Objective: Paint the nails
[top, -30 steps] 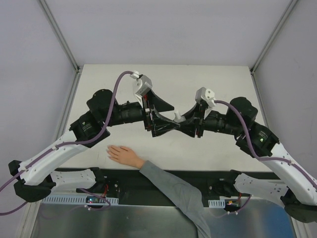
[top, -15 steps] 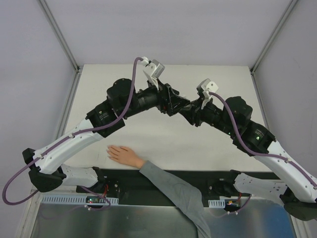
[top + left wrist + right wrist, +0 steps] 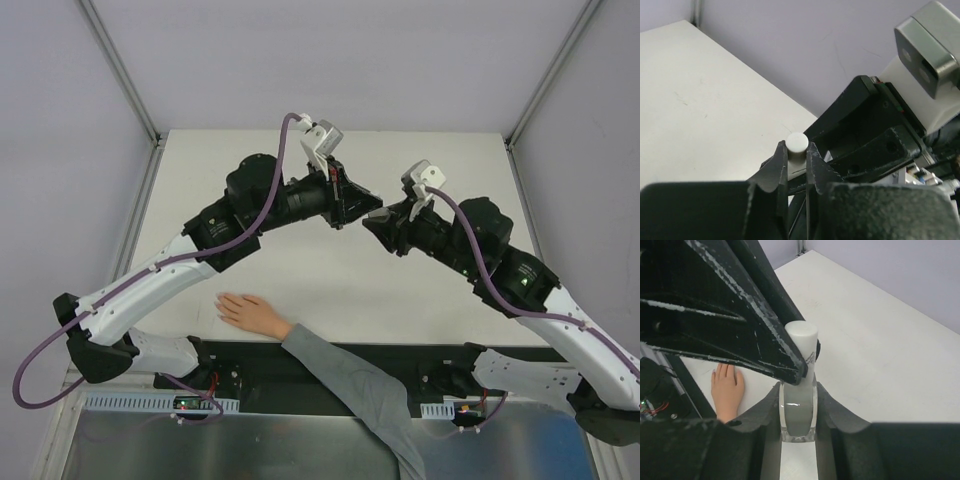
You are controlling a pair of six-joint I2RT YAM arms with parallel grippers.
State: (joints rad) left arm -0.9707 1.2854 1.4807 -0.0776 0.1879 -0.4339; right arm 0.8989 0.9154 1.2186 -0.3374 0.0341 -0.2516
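Note:
My right gripper [image 3: 798, 396] is shut on a small clear bottle [image 3: 798, 412] of greyish polish, held upright above the table. The bottle's white cap [image 3: 796, 144] sits between the jaws of my left gripper [image 3: 796, 151], which is shut on it. In the top view the two grippers, left [image 3: 368, 207] and right [image 3: 376, 226], meet tip to tip in mid-air and hide the bottle. A pale hand [image 3: 250, 312] in a grey sleeve [image 3: 345, 380] lies flat at the table's near edge. The nails [image 3: 722, 368] at its fingertips barely show.
The white table [image 3: 450, 170] stretches behind the arms, with grey walls and metal posts around it. A black strip and the arm bases [image 3: 150, 355] line the near edge beside the sleeve. The right wrist camera housing [image 3: 927, 50] looms close to my left gripper.
My left arm swung right and toward the far side, and its jaws closed from wide open onto the bottle's cap. The right gripper shifted slightly back with the bottle. The hand stayed still.

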